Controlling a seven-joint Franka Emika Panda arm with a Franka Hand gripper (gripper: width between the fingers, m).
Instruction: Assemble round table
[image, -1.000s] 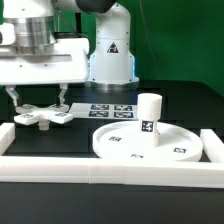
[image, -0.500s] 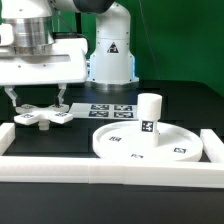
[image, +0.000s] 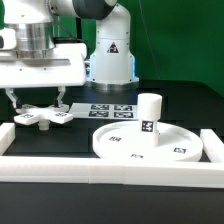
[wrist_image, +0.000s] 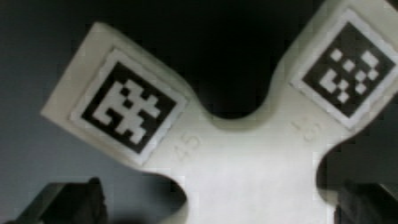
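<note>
Now the disc (image: 128, 150) is lying flat on the black table (image: 60, 142), at the exterior view's right, inside the white rails (image: 110, 172). The gripper (image: 37, 102) is hanging at that view's left with its fingers (image: 12, 98) spread wide, holding nothing. The cross (image: 42, 117) is standing on its short stem just under the fingertips, tags facing up. The post (image: 150, 108) is standing upright on the disc.

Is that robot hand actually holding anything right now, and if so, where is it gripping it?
Nothing is held. The gripper hangs wide open just above the cross-shaped piece, which stands on its short stem on the table.
</note>
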